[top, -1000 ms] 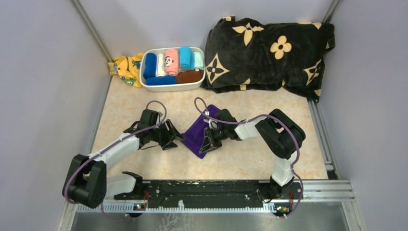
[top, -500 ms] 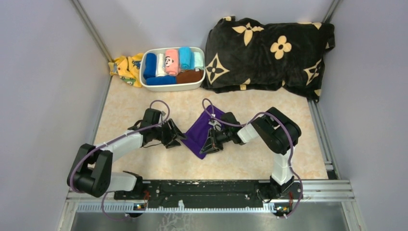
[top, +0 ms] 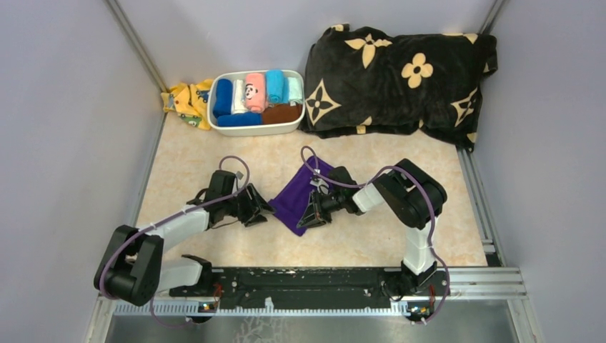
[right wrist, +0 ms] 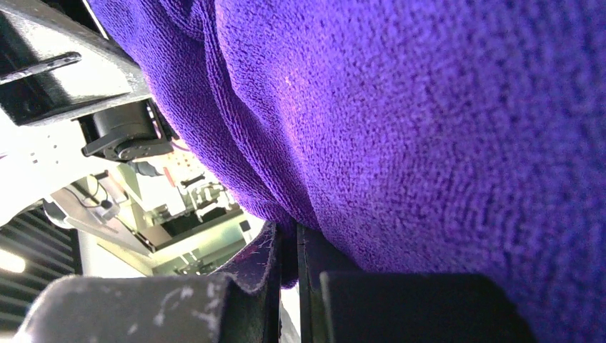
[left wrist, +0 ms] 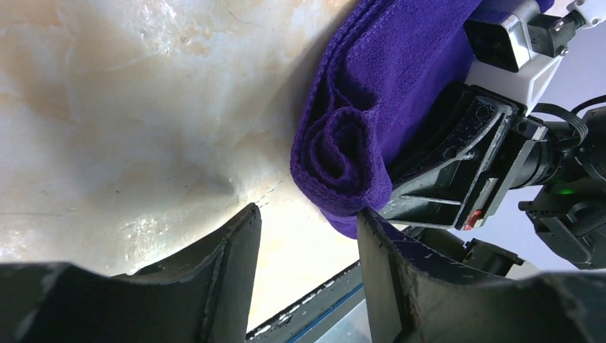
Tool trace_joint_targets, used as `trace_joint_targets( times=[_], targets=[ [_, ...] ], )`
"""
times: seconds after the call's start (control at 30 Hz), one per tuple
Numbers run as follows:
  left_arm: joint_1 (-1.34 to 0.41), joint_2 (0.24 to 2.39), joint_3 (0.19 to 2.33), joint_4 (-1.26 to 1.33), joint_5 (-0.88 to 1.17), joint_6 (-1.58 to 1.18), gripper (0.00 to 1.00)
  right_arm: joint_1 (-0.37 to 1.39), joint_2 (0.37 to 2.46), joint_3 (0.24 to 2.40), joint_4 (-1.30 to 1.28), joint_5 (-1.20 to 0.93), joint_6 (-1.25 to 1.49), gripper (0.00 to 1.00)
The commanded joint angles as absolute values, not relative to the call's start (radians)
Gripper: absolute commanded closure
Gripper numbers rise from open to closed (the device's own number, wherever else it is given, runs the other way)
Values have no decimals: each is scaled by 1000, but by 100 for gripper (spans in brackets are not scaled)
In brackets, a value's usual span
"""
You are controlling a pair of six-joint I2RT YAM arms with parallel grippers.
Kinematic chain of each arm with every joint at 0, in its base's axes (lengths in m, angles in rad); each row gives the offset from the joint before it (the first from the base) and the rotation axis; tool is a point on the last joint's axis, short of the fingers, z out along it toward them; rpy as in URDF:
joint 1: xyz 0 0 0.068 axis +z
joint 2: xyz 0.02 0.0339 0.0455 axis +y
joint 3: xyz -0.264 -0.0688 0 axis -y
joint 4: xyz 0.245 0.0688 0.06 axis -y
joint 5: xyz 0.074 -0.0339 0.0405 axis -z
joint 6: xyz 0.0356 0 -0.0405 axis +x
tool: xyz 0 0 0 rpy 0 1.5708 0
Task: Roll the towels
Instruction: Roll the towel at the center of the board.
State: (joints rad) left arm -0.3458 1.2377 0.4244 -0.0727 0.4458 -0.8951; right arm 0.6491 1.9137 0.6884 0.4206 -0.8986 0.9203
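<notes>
The purple towel (top: pixel 294 191) lies on the worktop (top: pixel 207 161) about midway between the left and right edges, somewhat nearer the near edge. Bare marble runs from it toward the far edge. There the white bin (top: pixel 254 130) holding the pink panda towel (top: pixel 254 91) sits near the far left corner with the yellow cloth (top: pixel 184 102) beside it. The black blanket (top: pixel 396 75) fills the far right corner. Open surface also lies along the left edge and between the right arm and the right edge.

The left gripper (top: pixel 259 204) sits just left of the towel, jaws spread and holding nothing. The right gripper (top: pixel 306 216) is clenched on the towel's near end.

Against half a second ago, the left arm has drawn slightly toward the near edge, while the right arm and the towel have not shifted.

The left wrist view shows what the top view cannot: the towel's near end is curled into a small spiral roll, just beside one open finger (left wrist: pixel 386 286). The right wrist view shows the jaws nearly meeting on a thin fold of purple cloth.
</notes>
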Motion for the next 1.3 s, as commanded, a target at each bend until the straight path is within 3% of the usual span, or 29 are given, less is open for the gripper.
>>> trace_joint_targets(
  times=[0.0,0.23,0.53,0.8,1.03,1.27],
  targets=[
    [-342,1244,402,13,441,-893,44,632,1945,709,412,-882,926,100],
    [-344,1339,446,61,448,-887,45,633,1911,738,312,-852,846,99],
    [-345,1448,492,26,413,-923,49,673,1761,844,10,-687,618,80],
    [-344,1483,502,-33,382,-934,51,818,1526,950,-260,-257,384,62],
    [-344,1494,515,-48,382,-932,51,1062,1425,954,-229,107,210,60],
    [-346,1500,519,-48,384,-933,51,1197,1534,976,-167,330,127,60]
  ],
)
